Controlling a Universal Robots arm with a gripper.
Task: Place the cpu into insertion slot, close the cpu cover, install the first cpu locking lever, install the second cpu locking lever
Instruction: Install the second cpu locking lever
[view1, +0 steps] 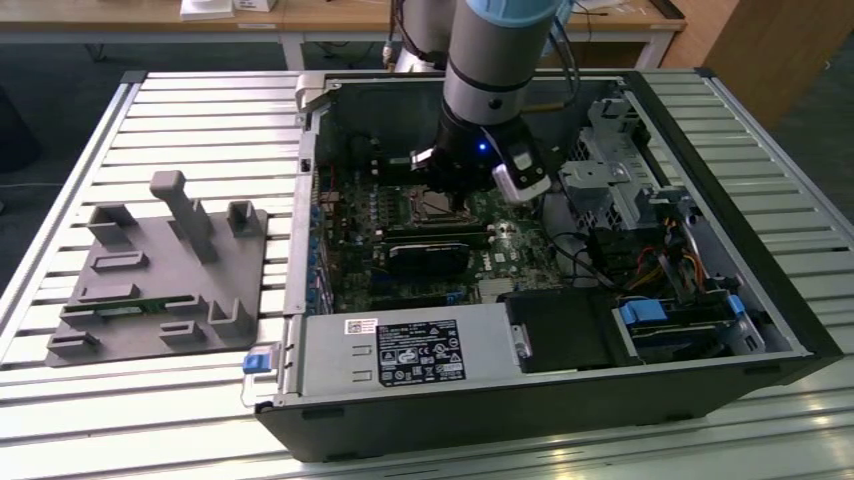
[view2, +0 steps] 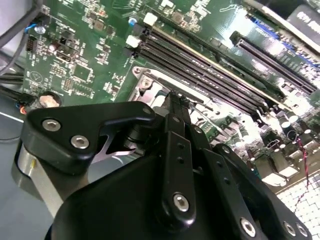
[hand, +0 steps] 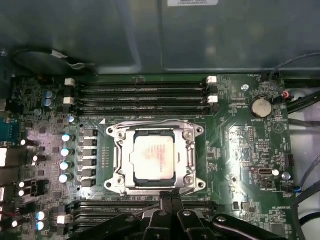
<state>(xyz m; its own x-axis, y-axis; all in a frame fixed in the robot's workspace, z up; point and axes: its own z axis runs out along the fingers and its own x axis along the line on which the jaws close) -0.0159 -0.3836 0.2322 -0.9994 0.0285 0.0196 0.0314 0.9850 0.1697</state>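
In the first wrist view the cpu (hand: 154, 156) lies flat in the insertion slot (hand: 156, 188) on the green board, pale face up. The cpu cover (hand: 121, 150), a silvery frame, lies flat around it, and the chip shows through its window. My gripper (hand: 171, 194) is shut, with its two black fingers pressed together at the socket's edge and nothing seen between them. In the second wrist view the gripper (view2: 178, 98) touches down at the socket rim (view2: 146, 80). In the exterior view the gripper (view1: 449, 203) hangs straight down over the socket (view1: 430, 208) inside the open computer case.
Memory slots (hand: 142, 95) run along both sides of the socket. A coin battery (hand: 260, 106) sits close by. A black card (view1: 427, 255), a power supply (view1: 400, 352) and a drive cage (view1: 607, 190) crowd the case. A grey fixture (view1: 160, 270) lies on the slatted table.
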